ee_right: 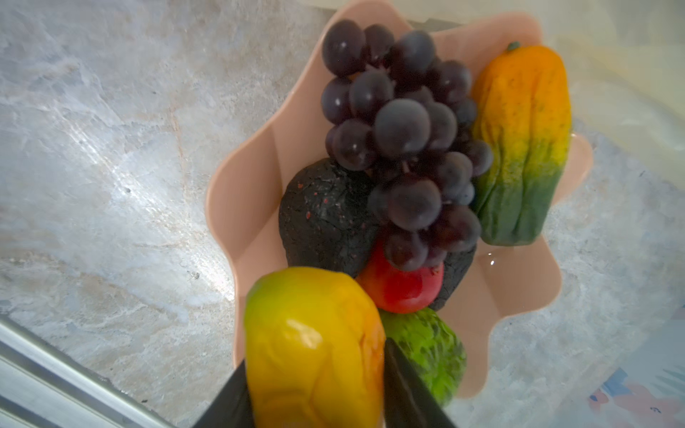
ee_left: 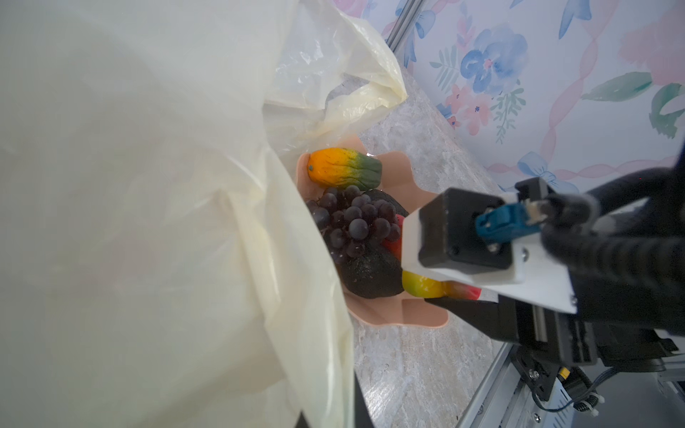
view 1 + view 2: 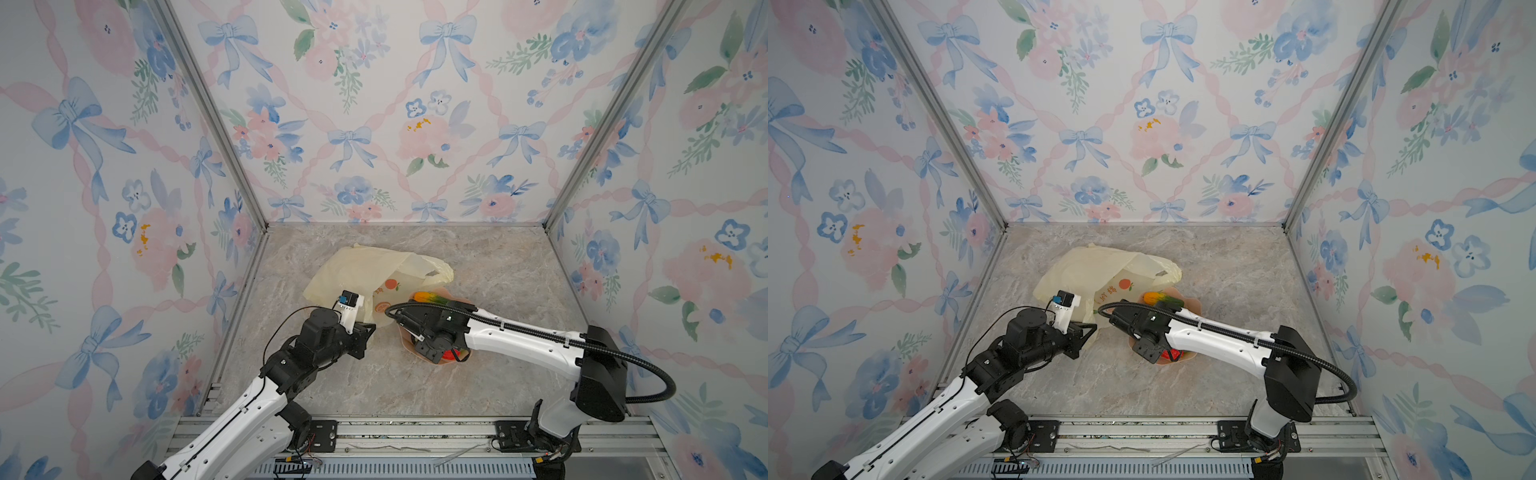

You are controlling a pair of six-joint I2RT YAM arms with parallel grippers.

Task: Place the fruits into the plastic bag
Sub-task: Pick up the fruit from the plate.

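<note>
The pale-yellow plastic bag (image 3: pixel 365 266) lies crumpled at mid table. My left gripper (image 3: pixel 368 332) is shut on its near edge, and the film fills the left half of the left wrist view (image 2: pixel 148 185). Beside the bag, the pink dish (image 1: pixel 252 192) holds the fruits: purple grapes (image 1: pixel 404 140), a dark avocado (image 1: pixel 322 218), an orange-green mango (image 1: pixel 522 148), a bumpy green ball (image 1: pixel 426 348) and a red fruit (image 1: pixel 400 289). My right gripper (image 1: pixel 315 400) is over the dish's near rim. Its black fingers press both sides of a red-yellow mango (image 1: pixel 315 341).
Floral walls with aluminium corner posts (image 3: pixel 216 124) enclose the marble table (image 3: pixel 498 270) on three sides. A metal rail (image 3: pixel 415 432) runs along the front edge. In both top views the right arm (image 3: pixel 1217 336) lies over most of the dish.
</note>
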